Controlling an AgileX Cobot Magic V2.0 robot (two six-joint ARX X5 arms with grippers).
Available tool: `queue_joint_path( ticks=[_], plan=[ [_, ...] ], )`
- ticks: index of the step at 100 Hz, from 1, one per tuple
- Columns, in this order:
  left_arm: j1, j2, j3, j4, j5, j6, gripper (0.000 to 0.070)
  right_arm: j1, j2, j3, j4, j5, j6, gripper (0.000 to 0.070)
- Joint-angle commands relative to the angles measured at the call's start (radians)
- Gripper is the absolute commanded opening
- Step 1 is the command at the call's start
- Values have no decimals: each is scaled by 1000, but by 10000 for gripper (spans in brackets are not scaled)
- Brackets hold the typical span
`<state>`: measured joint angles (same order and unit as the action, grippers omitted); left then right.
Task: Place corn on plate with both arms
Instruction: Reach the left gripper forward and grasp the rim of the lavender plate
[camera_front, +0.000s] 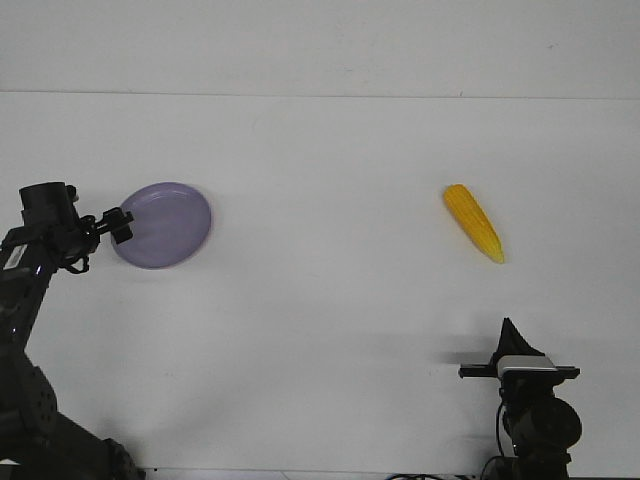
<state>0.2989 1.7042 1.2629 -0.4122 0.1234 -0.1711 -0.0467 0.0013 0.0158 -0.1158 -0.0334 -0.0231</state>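
Observation:
The lavender plate (163, 224) lies at the left of the white table. My left gripper (119, 224) reaches in from the left and its fingers are at the plate's left rim, wide open. The yellow corn (472, 221) lies on the table at the right, slanted, with its pale tip pointing toward the near right. My right gripper (511, 333) is near the table's front edge, below the corn and well apart from it. Its fingers meet in one point and hold nothing.
The white table (320, 300) spans the view, with a white wall behind it. The left arm's base (30, 400) stands at the near left corner. The right arm's wrist block (520, 368) is at the near right.

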Motion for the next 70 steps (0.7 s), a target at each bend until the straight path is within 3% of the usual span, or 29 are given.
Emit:
queue_joint_path(
  ticks=[1, 11, 27, 40, 47, 70],
  plan=[
    [2, 42, 31, -5, 6, 14, 460, -1, 0, -3, 11, 0, 0, 2],
    [-2, 80, 34, 18, 8, 14, 440, -1, 0, -3, 11, 0, 0, 2],
    [-20, 108, 34, 31, 8, 20, 345, -1, 0, -3, 11, 0, 0, 2],
    [-35, 110, 34, 33, 4, 33, 90, -1, 0, -3, 11, 0, 0, 2],
    [-39, 111, 34, 32, 2, 32, 10, -1, 0, -3, 11, 0, 0, 2],
    [-39, 110, 34, 29, 8, 50, 8, -1, 0, -3, 11, 0, 0, 2]
  ],
)
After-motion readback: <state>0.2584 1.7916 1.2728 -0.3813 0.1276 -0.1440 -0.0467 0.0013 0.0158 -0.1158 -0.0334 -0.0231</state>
